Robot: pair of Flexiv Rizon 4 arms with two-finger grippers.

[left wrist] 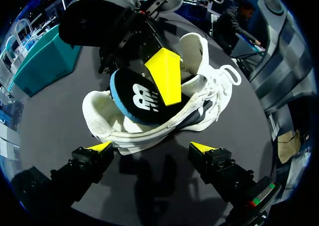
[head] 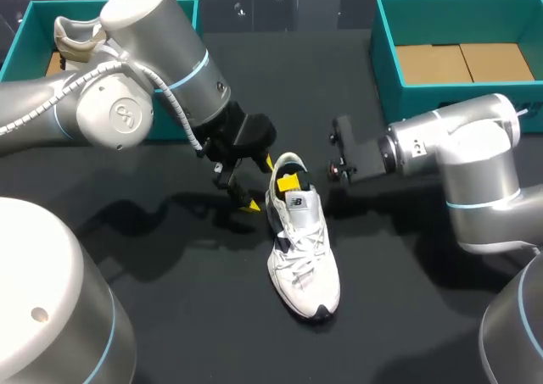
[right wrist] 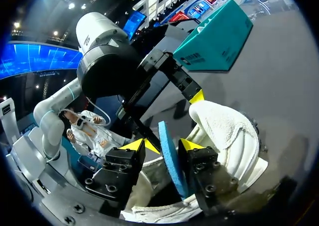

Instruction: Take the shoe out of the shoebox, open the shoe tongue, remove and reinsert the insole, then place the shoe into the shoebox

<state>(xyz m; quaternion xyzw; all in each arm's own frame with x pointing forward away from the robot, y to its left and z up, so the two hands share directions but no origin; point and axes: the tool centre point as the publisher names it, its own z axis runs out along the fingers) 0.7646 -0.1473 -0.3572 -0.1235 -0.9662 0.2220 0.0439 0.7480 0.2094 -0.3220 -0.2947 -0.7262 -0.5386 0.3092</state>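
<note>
The right gripper [right wrist: 162,146] is part-open with the blue-edged insole [right wrist: 172,168] between both yellow tips, and the insole stands partly out of the white shoe's [head: 304,248] heel opening. The left gripper [left wrist: 151,147] is spread wide just left of the heel. The shoe lies mid-table with its toe near. One teal shoebox [head: 386,62] sits far right and a second shoebox [head: 17,36] far left.

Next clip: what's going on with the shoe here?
The white shoe lies on its sole on the table. The right gripper is part-open around the insole, which stands tilted up at the shoe's opening, partly inside it. The left gripper hangs open close beside the shoe's heel, gripping nothing. Whether the insole is coming out or going back in cannot be told from this moment.
</note>
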